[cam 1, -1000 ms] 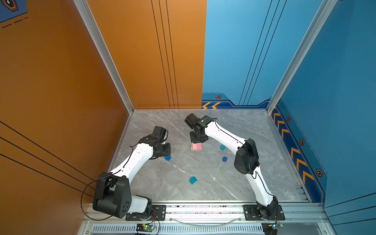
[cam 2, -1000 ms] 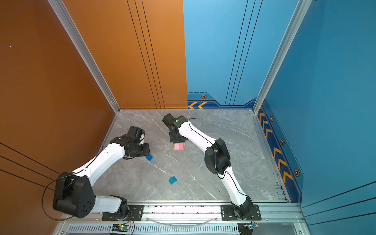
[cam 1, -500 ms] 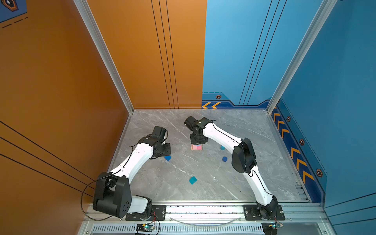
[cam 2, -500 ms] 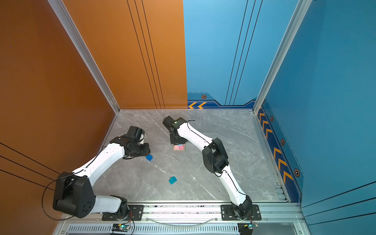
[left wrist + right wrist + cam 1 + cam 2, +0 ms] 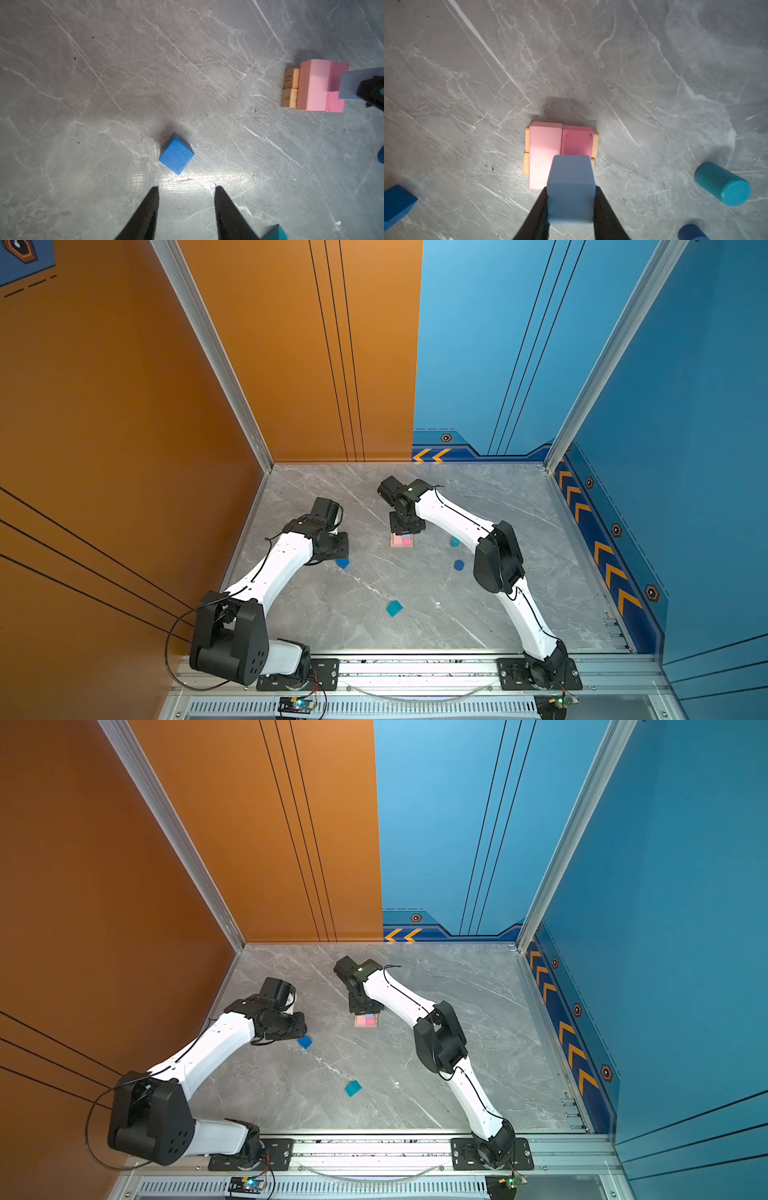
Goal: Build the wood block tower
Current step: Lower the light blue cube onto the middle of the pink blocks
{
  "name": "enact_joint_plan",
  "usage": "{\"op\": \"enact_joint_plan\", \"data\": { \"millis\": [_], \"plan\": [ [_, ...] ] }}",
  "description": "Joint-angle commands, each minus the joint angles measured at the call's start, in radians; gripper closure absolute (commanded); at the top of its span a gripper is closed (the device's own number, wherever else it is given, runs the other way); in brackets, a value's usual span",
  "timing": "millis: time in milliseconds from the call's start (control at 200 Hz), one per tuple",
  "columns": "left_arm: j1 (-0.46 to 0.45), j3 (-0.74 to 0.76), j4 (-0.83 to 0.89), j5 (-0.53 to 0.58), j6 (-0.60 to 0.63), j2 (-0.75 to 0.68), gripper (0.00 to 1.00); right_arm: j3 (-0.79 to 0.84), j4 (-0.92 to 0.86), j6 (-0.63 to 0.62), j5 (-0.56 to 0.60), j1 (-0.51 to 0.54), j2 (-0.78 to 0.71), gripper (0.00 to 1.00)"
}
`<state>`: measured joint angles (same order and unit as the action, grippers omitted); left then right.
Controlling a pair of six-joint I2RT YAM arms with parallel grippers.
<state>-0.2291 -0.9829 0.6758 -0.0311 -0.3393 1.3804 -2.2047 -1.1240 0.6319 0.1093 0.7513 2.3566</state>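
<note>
R wrist view: right gripper [image 5: 571, 193] clamped on light-blue cube [image 5: 570, 178], over the darker of two pink bars [image 5: 545, 153] laid side by side across two tan bars [image 5: 596, 143]; contact w/ stack not discernible. Off to one side, teal cylinder [image 5: 722, 184] standing upright and dark-blue cylinder [image 5: 691, 232], seen close only here.

L wrist view: left gripper [image 5: 186, 188] part-open, empty, just short of dark-blue cube [image 5: 176, 153] on marble tabletop [image 5: 83, 83]; numbers on tan bar ends legible only here.

Both top views: teal cube [image 5: 393, 608] alone toward front, well apart from stack.
</note>
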Motion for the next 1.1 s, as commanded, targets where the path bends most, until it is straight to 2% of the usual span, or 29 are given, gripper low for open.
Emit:
{"op": "enact_joint_plan", "data": {
  "millis": [0,1096],
  "plan": [
    [0.007,0.003,0.001,-0.018,0.010,0.003,0.54,0.025,0.004,0.032,0.006,-0.005,0.013,0.67],
    [0.005,0.006,-0.001,-0.026,0.011,0.001,0.54,0.056,0.047,0.088,-0.013,-0.010,0.015,0.66]
  ]
}}
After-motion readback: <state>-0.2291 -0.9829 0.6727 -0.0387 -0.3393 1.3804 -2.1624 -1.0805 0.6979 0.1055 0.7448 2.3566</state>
